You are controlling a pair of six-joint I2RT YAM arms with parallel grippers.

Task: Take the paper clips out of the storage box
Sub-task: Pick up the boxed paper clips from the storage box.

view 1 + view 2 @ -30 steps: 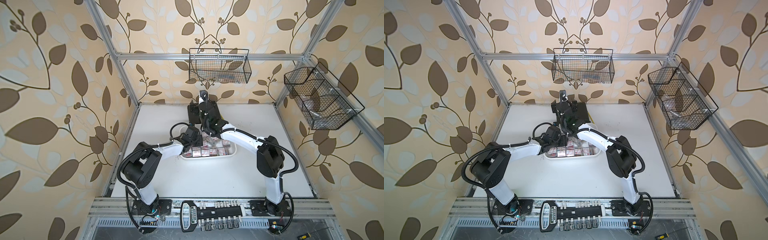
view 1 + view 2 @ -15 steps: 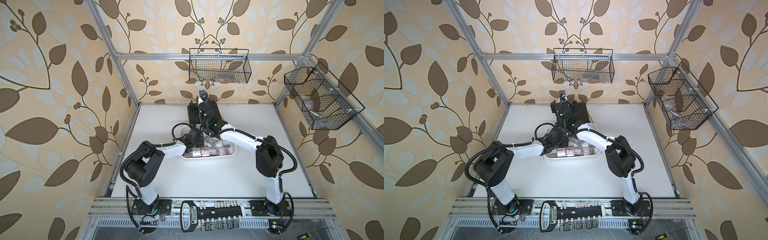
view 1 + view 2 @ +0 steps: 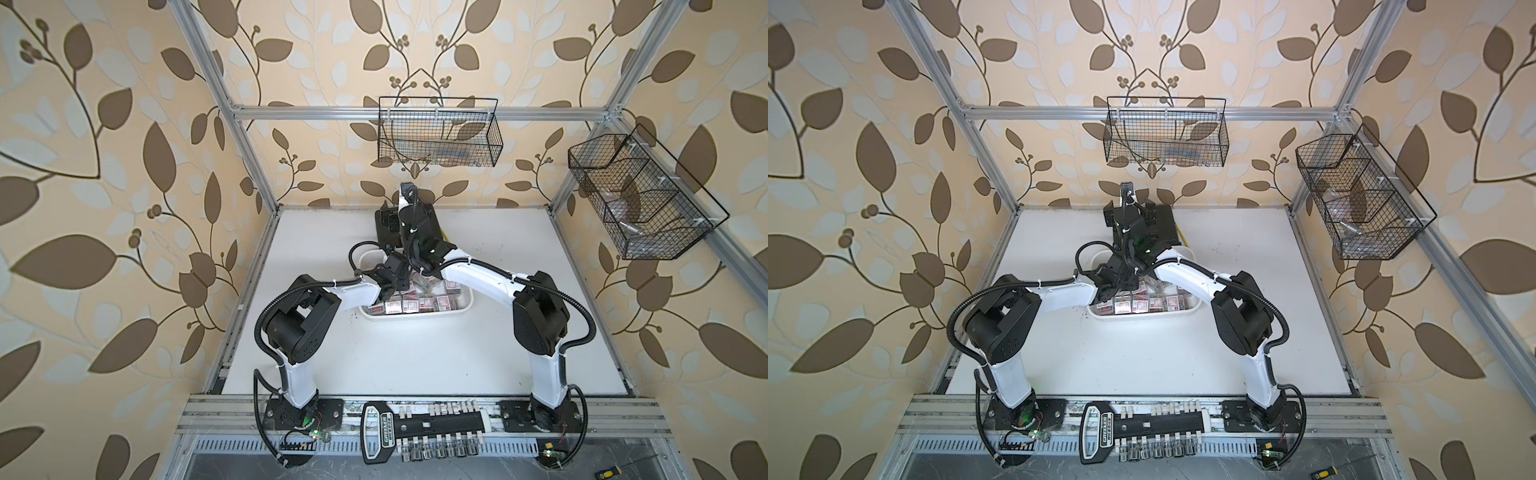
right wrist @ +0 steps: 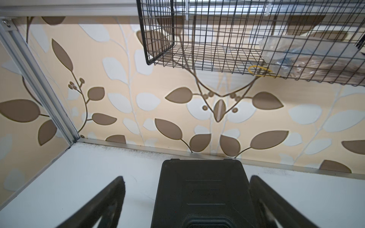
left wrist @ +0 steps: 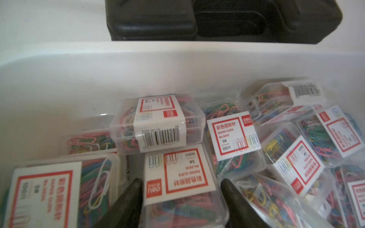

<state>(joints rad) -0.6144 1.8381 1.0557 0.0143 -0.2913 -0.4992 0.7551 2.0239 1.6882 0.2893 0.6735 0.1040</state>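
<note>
Since a second ago: the left arm's elbow is seen shifted slightly toward the storage box [image 3: 415, 316]. The left gripper [image 5: 181, 181] is kept low over that box's left end. The right arm is barely changed.

Task's thing: the paper clips [image 5: 162, 126] are all found inside the storage box, heaped loosely. Some lie flat, some are tilted on neighbours. None is seen out on the table [image 3: 415, 365]. The storage box is set mid-table, just in front of the black hard case [image 5: 217, 19].

Left gripper: the jaws are held partly apart, one finger [image 5: 128, 199] set at each side of a single label-up clip box [image 5: 177, 173]. That clip box is likely chosen because it lies on top with both sides free. Whether the pads already press on it cannot be told. It is not seen lifted.

Right gripper [image 4: 187, 178]: the jaws are held wide apart, with nothing gripped. It is raised over the black hard case and pointed at the back wall, below the wire basket [image 4: 217, 39]. It is judged to be parked there so that the storage box is left free for the other arm.

Step in hand, as judged: the grasp of one clip box. With the heap still full, the task is hardly begun.
</note>
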